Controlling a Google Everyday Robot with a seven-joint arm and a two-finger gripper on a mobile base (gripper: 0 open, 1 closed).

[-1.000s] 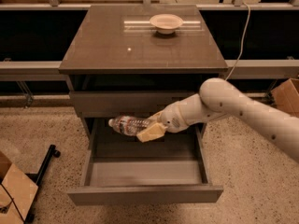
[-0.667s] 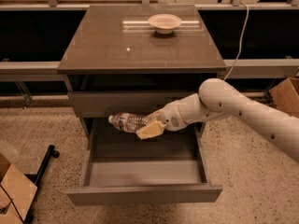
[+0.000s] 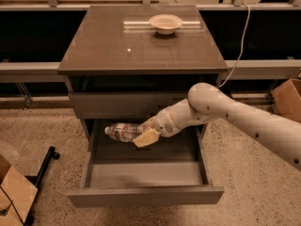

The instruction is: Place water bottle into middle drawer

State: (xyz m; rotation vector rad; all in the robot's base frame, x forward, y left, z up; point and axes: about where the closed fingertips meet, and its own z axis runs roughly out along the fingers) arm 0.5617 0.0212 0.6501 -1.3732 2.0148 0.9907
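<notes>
The water bottle (image 3: 121,131) is clear crinkly plastic with a white cap. It lies sideways in the air, cap to the left, over the back left of the open middle drawer (image 3: 146,173). My gripper (image 3: 145,133) is shut on the bottle's right end. Its cream fingers (image 3: 146,138) clasp the bottle just above the drawer's grey tray floor. My white arm reaches in from the right, over the drawer's right wall. The upper drawer front (image 3: 117,103) is shut.
A shallow cream bowl (image 3: 165,22) sits at the back of the cabinet top (image 3: 117,46). Cardboard boxes stand on the floor at the far right (image 3: 287,98) and lower left (image 3: 14,192). A black wheeled stand leg (image 3: 44,161) lies left of the drawer.
The gripper and bottle have shifted slightly down and to the left. The grip on the bottle is unchanged.
</notes>
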